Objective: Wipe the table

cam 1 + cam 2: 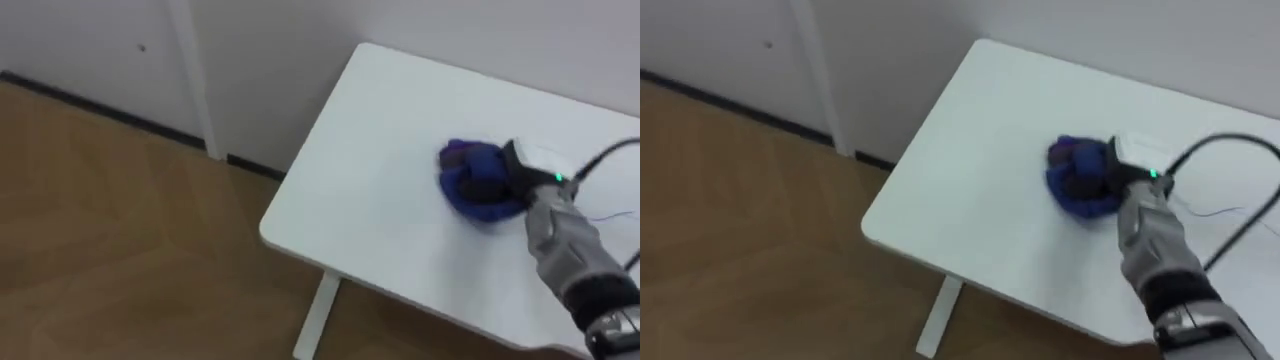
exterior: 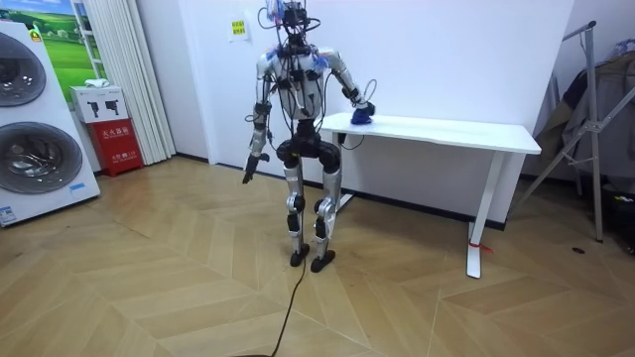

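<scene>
- While the robot stands at the end of the table (image 1: 370, 190), facing the wall, the left hand (image 2: 248, 175) hangs at its side over the floor (image 2: 149, 268), clear of the work. It is open. Risk: it gives no brace, so a long reach across the top depends on balance alone.
- The table's near corner and its short end edge lie not far to the left of the wiping zone. Risk: a stroke carried too far that way pushes the cloth over the edge and onto the floor.
- The blue cloth (image 1: 465, 185) lies on the tabletop, inward from the corner. It is bunched into a lump, not spread flat. Risk: a bunched cloth touches a small patch only, so strokes probably leave unwiped strips. It may also roll under the hand instead of sliding.
- The right hand (image 1: 520, 172) sits on the cloth's right side, with its dark fingers curled down into the folds, grasping it. Risk: if the grasp is shallow, the hand slides off and leaves the cloth behind. Excess downward load on an extended arm may stall the stroke.
- In the room view, the tabletop runs on well past the cloth toward the room view's right. Risk: that span probably lies beyond reach from the present stance. Without a step along the table, it goes unwiped.
</scene>
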Tool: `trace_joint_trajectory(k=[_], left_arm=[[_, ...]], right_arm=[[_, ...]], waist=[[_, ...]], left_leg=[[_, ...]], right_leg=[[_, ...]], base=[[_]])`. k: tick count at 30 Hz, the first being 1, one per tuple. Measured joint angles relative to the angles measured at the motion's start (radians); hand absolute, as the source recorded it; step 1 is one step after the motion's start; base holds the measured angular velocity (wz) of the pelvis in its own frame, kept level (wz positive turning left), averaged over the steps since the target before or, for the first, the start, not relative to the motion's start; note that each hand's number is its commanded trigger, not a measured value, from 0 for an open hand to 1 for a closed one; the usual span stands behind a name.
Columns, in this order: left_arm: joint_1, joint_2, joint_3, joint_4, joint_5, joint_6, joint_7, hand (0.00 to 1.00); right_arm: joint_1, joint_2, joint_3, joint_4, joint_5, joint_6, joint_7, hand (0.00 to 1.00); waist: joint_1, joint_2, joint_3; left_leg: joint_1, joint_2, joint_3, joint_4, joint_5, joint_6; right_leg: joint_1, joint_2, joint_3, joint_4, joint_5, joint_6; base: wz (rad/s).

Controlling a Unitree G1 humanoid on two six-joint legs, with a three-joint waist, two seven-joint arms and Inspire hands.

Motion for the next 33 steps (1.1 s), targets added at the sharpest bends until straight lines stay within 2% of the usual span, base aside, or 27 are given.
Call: trace_joint_trajectory(k=[2,5,7,10,13,17,18,22,25,28,31,33], left_arm=[[0.004,0.019,-0.001,0.008,-0.014,0.012,0.001,0.00],[0.000,0.040,-0.002,0.032,-0.019,0.025,0.002,0.00],[-0.022,0.041,-0.001,0.033,-0.018,0.023,0.001,0.00],[-0.055,0.040,-0.003,0.040,-0.029,0.018,0.002,0.00],[-0.094,0.041,-0.002,0.035,-0.034,0.006,0.005,0.00],[-0.117,0.041,-0.005,0.029,-0.068,-0.009,0.016,0.00],[-0.119,0.041,-0.004,0.030,-0.073,-0.008,0.025,0.00],[-0.084,0.040,0.010,0.026,-0.073,-0.008,0.035,0.00],[-0.048,0.038,0.025,0.010,-0.071,0.002,0.056,0.00],[-0.030,0.034,0.037,0.009,-0.070,0.015,0.068,0.00],[-0.010,0.032,0.048,0.007,-0.071,0.027,0.076,0.00],[-0.007,0.029,0.048,0.007,-0.073,0.041,0.079,0.00]], right_arm=[[-0.048,-0.017,0.000,0.056,0.043,-0.010,-0.001,1.00],[-0.056,-0.080,-0.008,0.125,0.148,-0.068,-0.009,1.00],[-0.046,-0.140,-0.009,0.146,0.225,-0.094,-0.014,1.00],[-0.026,-0.171,-0.013,0.152,0.278,-0.108,-0.016,1.00],[0.014,-0.173,-0.079,0.158,0.289,-0.137,-0.022,1.00],[0.100,-0.173,-0.145,0.157,0.320,-0.150,-0.064,1.00],[0.144,-0.171,-0.189,0.157,0.327,-0.160,-0.079,1.00],[0.307,-0.157,-0.331,0.157,0.343,-0.175,-0.117,1.00],[0.388,-0.150,-0.391,0.158,0.366,-0.180,-0.152,1.00],[0.445,-0.153,-0.444,0.158,0.367,-0.180,-0.188,1.00],[0.456,-0.153,-0.448,0.159,0.362,-0.175,-0.210,1.00],[0.454,-0.152,-0.443,0.152,0.358,-0.155,-0.226,1.00]], waist=[[0.020,-0.002,-0.0011],[0.024,-0.001,-0.0024],[0.022,-0.004,-0.0042],[-0.002,-0.006,-0.0050],[-0.054,-0.010,-0.0088],[-0.091,-0.015,-0.0184],[-0.103,-0.014,-0.0208],[-0.131,-0.002,-0.0348],[-0.157,0.001,-0.0365],[-0.162,0.014,-0.0446],[-0.161,0.024,-0.0430],[-0.155,0.031,-0.0423]], left_leg=[[-0.032,0.000,-0.016,0.002,0.002,-0.002],[-0.050,0.001,-0.048,0.009,0.004,-0.002],[-0.069,0.001,-0.051,0.006,0.005,-0.004],[-0.070,0.004,-0.030,0.001,0.005,-0.004],[-0.075,0.004,-0.027,0.001,0.005,-0.004],[-0.075,0.002,-0.015,0.001,0.005,-0.004],[-0.064,0.002,-0.007,0.000,0.005,-0.004],[-0.016,0.001,-0.003,-0.003,0.005,-0.004],[0.010,0.001,-0.002,-0.013,0.002,-0.001],[0.024,0.006,-0.007,-0.033,-0.016,0.007],[0.027,0.002,-0.001,-0.023,-0.016,0.009],[0.030,0.002,0.003,-0.023,-0.016,0.009]], right_leg=[[-0.025,0.001,-0.009,-0.001,0.000,0.000],[-0.043,0.002,-0.008,-0.011,0.002,0.008],[-0.066,-0.002,-0.010,-0.032,0.020,0.007],[-0.067,-0.001,-0.008,-0.032,0.020,0.007],[-0.068,0.000,0.001,-0.034,0.020,0.007],[-0.064,-0.001,0.018,-0.035,0.020,0.007],[-0.059,-0.002,0.017,-0.035,0.020,0.008],[-0.010,-0.004,0.013,-0.034,0.022,0.011],[0.017,-0.003,0.015,-0.036,0.022,0.013],[0.025,0.002,0.016,-0.036,0.014,0.025],[0.032,-0.002,0.016,-0.035,0.015,0.025],[0.036,-0.003,0.018,-0.034,0.016,0.025]], base=[[0.36],[0.30],[0.11],[-0.09],[0.04],[-0.06],[0.12],[0.08],[0.13],[0.13],[-0.05],[-0.06]])
